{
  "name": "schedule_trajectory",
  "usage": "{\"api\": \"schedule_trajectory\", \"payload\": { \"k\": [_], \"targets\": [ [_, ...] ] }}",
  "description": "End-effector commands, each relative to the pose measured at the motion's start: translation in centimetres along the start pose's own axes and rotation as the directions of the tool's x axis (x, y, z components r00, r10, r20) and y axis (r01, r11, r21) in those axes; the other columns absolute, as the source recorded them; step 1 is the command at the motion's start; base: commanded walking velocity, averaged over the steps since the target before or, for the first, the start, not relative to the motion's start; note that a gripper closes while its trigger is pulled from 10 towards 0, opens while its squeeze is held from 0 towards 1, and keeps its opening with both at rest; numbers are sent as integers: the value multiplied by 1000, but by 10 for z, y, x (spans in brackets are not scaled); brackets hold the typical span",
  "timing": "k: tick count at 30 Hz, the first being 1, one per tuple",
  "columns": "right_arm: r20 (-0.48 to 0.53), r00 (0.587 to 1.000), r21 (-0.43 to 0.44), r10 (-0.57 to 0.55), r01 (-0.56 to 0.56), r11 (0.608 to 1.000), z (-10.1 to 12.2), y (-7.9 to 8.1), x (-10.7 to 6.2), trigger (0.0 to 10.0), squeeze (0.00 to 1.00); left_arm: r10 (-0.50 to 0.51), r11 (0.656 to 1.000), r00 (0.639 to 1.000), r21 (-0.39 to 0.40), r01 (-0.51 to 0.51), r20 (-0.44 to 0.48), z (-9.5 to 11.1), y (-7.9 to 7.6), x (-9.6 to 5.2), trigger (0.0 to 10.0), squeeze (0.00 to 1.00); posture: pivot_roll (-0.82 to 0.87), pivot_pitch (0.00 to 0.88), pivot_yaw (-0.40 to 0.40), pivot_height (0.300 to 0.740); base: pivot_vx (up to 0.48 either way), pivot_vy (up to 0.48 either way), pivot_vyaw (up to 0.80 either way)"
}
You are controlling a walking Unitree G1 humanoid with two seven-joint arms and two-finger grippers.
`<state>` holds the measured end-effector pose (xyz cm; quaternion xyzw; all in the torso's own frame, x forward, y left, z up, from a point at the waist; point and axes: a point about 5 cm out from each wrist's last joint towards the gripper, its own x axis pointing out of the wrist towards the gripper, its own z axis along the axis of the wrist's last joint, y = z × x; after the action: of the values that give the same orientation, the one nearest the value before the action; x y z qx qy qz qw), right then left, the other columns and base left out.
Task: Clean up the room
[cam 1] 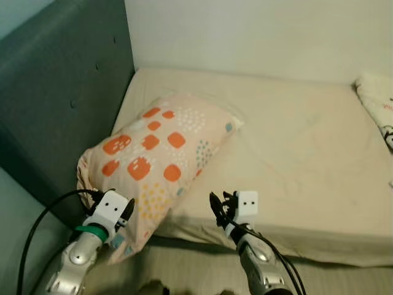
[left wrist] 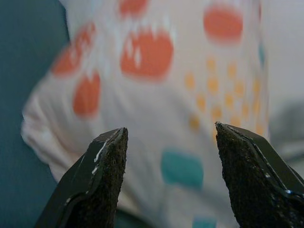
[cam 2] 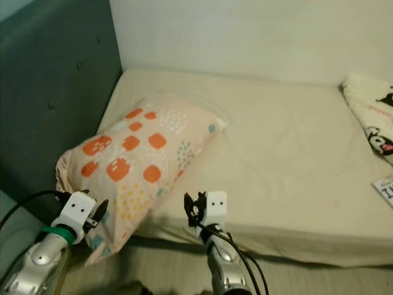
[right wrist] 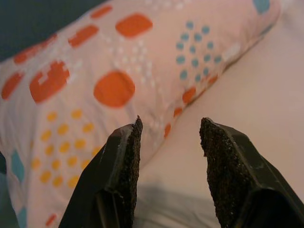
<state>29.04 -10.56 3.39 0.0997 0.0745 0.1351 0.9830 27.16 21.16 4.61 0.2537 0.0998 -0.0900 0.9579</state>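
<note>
Both grippers parted, holding nothing: left gripper [left wrist: 168, 137] facing peach spotted fabric pillow [cam 1: 156, 157]; right gripper [right wrist: 169, 128] beside it above cream mattress [cam 1: 307, 153]

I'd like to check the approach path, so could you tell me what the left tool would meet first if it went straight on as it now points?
Most likely the patterned pillow: the open left tool points at its near end, apparently just short of it.

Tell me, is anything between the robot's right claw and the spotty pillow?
Nothing: in the right wrist view the right gripper is open, with only bare mattress sheet before the pillow.
</note>
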Motion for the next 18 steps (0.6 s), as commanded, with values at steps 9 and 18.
{"api": "schedule_trajectory", "payload": {
  "k": [9, 18],
  "targets": [
    [-6, 1000, 9, -17, 18, 1000, 0, -5, -4, 10000, 0, -39, 974, 962, 204, 97, -272, -49, 35, -25, 10000, 0, 135, 127, 27, 595, 0, 0, 0],
    [72, 997, 10, 0, -1, 1000, 24, -6, 4, 10000, 0, 12, 986, 943, 163, 45, -332, -61, 53, -27, 10000, 0, 122, 148, 5, 565, 0, 0, 0]
  ]
}}
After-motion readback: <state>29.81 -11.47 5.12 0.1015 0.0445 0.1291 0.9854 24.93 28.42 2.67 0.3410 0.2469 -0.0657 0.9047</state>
